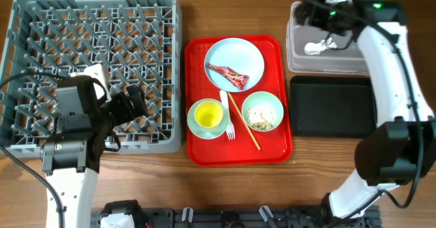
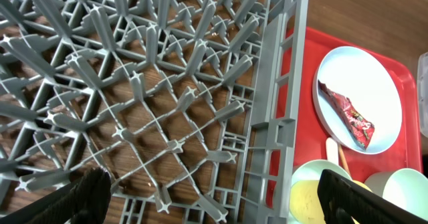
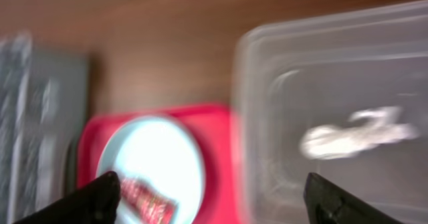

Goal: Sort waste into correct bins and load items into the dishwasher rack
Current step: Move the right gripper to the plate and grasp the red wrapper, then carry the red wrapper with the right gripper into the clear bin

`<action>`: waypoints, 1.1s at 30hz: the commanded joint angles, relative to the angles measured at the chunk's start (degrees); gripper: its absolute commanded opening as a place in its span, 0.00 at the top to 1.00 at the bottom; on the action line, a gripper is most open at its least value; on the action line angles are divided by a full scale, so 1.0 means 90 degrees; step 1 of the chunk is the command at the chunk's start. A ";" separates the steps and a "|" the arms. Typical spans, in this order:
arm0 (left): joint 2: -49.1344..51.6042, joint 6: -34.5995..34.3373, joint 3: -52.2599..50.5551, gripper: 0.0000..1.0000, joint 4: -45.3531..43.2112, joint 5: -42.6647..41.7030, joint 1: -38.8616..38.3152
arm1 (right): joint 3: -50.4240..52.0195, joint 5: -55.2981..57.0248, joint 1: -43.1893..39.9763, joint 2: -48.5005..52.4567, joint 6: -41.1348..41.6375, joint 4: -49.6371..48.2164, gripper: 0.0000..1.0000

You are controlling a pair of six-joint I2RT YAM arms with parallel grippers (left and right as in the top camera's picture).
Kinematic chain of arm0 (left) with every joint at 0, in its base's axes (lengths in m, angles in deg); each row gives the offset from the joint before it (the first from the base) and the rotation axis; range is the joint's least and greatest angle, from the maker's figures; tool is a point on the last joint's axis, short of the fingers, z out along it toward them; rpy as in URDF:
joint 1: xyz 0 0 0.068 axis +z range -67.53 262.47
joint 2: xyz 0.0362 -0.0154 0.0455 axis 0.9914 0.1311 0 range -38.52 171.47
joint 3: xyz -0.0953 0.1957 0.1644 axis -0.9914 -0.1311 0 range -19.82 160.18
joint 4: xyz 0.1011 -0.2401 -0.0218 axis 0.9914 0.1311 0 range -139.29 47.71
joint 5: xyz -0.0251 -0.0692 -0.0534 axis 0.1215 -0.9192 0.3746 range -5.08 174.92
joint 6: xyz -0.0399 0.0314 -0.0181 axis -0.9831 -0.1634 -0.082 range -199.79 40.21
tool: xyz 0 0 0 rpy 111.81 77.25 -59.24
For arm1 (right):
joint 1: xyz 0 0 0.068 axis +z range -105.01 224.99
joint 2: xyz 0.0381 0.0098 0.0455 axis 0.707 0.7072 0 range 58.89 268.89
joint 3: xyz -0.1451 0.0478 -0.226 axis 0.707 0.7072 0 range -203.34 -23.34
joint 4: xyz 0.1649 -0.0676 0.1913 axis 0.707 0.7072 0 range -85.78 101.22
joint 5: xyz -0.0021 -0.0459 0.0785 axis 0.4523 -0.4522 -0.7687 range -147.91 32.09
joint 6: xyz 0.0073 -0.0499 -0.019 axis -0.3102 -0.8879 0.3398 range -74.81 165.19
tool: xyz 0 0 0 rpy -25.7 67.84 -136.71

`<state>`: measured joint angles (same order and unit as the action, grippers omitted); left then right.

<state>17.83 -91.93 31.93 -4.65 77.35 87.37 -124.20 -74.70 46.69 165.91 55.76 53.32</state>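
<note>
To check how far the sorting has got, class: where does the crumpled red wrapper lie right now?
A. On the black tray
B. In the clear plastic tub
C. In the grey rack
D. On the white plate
D: in the overhead view the red wrapper lies on the white plate, which sits on the red tray.

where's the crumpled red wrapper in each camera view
Overhead: the crumpled red wrapper lies centre frame, on the white round plate.
Left wrist: right side, mid-height.
Right wrist: bottom left, blurred.
Shared landmark: that plate beneath it, in all three.
</note>
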 commanded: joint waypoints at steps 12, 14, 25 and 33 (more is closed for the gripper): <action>-0.0005 -0.0056 0.0109 0.00 0.0005 -0.0034 0.0039 | 0.0554 0.0692 0.2871 0.1960 -0.1345 -0.0032 0.17; -0.0005 -0.0056 0.0109 0.00 0.0005 -0.0034 0.0039 | 0.0554 0.1018 0.2871 0.2161 -0.1093 -0.0117 0.16; -0.0005 -0.0056 0.0109 0.00 0.0007 -0.0036 0.0039 | 0.0554 0.1586 0.2871 0.2336 -0.0058 -0.0233 0.78; -0.0005 -0.0056 0.0109 0.00 0.0124 -0.0034 0.0039 | 0.0459 0.1542 0.2793 0.1763 0.0233 -0.0027 0.96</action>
<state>17.83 -91.95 31.93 -3.77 77.37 87.37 -119.37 -61.48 72.55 185.34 56.09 53.03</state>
